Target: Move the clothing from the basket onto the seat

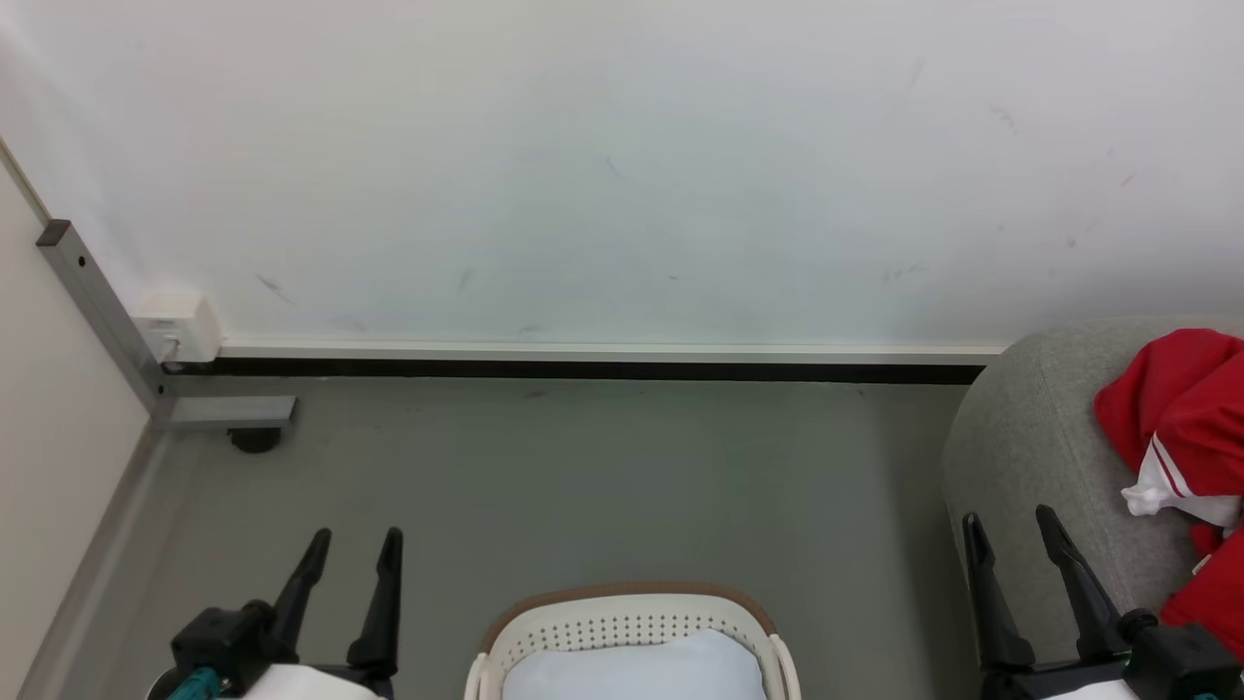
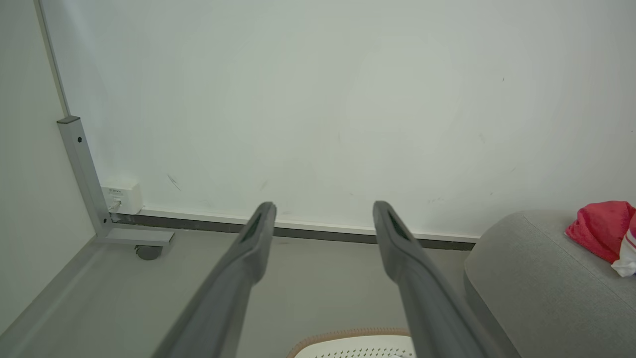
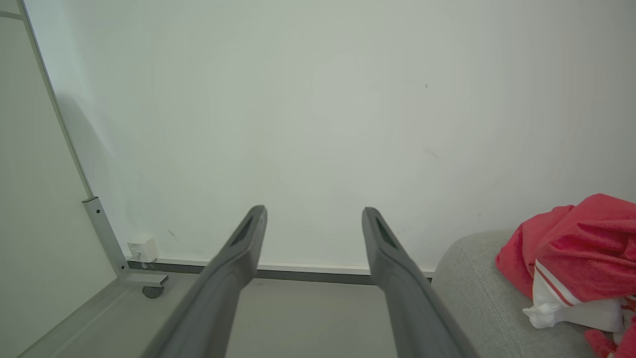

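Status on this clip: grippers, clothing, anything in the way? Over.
Left gripper open, empty; right gripper open, empty. Clothing lying on seat. Basket holds pale cushion. No obstruction seen.

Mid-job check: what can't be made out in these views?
Basket interior: head view's bottom edge cuts it off, and a pale cushion covers the visible part; garments underneath can't be ruled out.
Clothing on the seat: cropped by the right edge in every view; number of pieces unclear.

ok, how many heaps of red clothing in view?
1: red clothing on the grey seat, right edge, crumpled, white sleeve showing. Garment count in it unclear. The basket shows a pale cushion; more may hide under it.
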Robot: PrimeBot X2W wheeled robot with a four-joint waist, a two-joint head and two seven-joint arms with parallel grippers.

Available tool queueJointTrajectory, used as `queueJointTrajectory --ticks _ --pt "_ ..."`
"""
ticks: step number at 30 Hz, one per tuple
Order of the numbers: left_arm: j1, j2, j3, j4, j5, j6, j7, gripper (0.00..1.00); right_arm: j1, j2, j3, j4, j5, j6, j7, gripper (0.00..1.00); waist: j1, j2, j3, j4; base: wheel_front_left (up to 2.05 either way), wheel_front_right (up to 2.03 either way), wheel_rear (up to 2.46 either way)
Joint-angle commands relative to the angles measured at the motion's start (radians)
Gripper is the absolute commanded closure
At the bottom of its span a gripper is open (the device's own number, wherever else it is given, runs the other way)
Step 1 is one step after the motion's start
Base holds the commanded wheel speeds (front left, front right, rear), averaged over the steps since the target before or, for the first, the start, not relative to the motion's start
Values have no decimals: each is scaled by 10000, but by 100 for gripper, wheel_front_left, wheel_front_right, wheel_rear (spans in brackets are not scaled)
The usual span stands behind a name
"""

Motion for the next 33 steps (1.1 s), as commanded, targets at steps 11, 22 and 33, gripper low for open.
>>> queueJointTrajectory --ticks 11,22,33 --pt "-46 -291 362 56 485 -188 -5 0 -102 60 -96 -9 12 -23 -31 0 1 0 73 -26 0 0 0" --pt "-74 -303 343 76 520 -188 -5 0 -91 65 -45 -28 76 -23 -32 0 1 0 112 -36 0 0 0" --pt "52 -472 506 289 -864 -202 422 100 66 -3 -104 238 1494 -1 300 100 2 0 134 -33 0 0 0"
